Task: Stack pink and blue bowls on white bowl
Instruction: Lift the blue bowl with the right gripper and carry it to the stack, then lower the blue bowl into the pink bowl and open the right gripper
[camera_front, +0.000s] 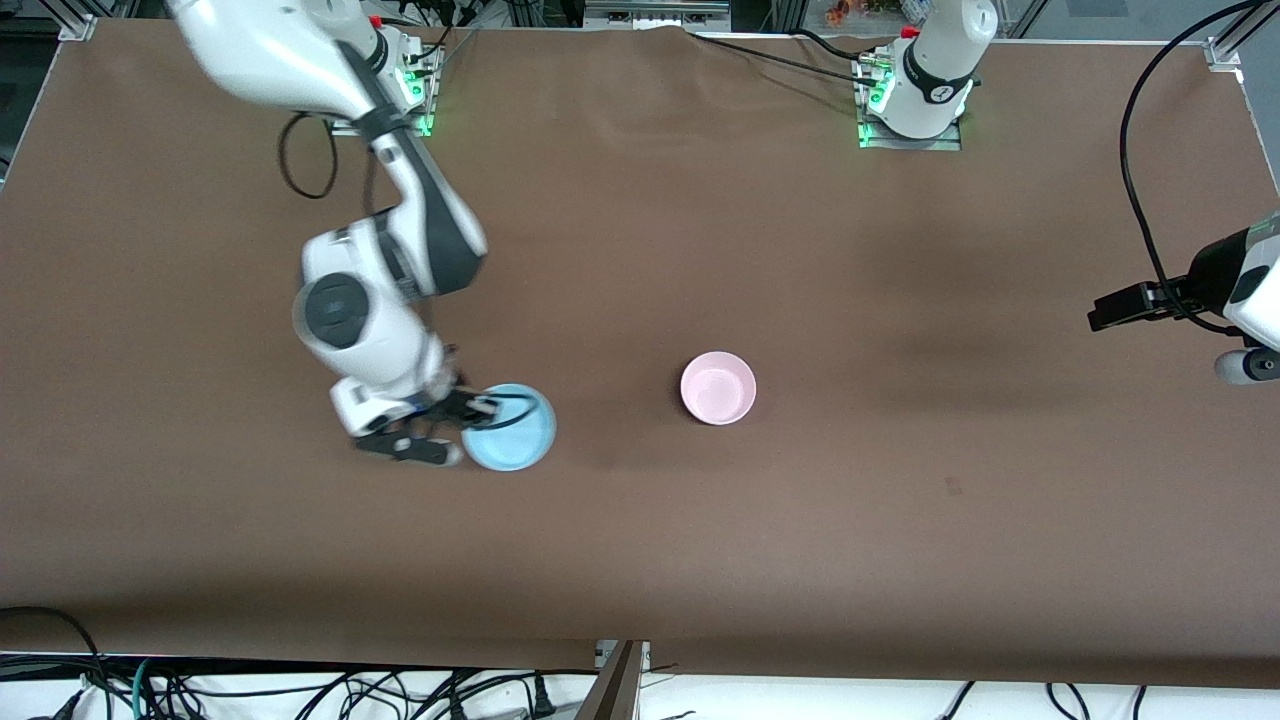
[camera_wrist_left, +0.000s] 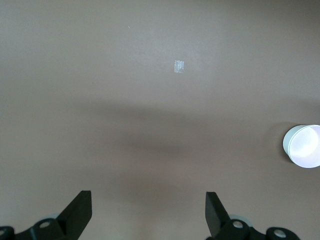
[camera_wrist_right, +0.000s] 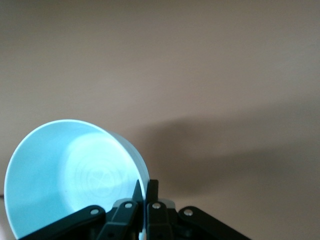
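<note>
My right gripper (camera_front: 478, 410) is shut on the rim of the light blue bowl (camera_front: 512, 430), toward the right arm's end of the table. In the right wrist view the blue bowl (camera_wrist_right: 70, 175) is tilted, with one finger inside the rim and one outside (camera_wrist_right: 145, 189). The pale pink bowl (camera_front: 718, 388) stands upright at mid-table and also shows in the left wrist view (camera_wrist_left: 303, 145), where its outer wall looks white. No separate white bowl shows. My left gripper (camera_wrist_left: 148, 212) is open and empty, waiting over the left arm's end of the table (camera_front: 1243, 366).
Brown cloth (camera_front: 900, 520) covers the whole table. A small piece of tape (camera_wrist_left: 179, 66) lies on it. Cables hang at the edge nearest the front camera, and one loops by the left arm (camera_front: 1140, 200).
</note>
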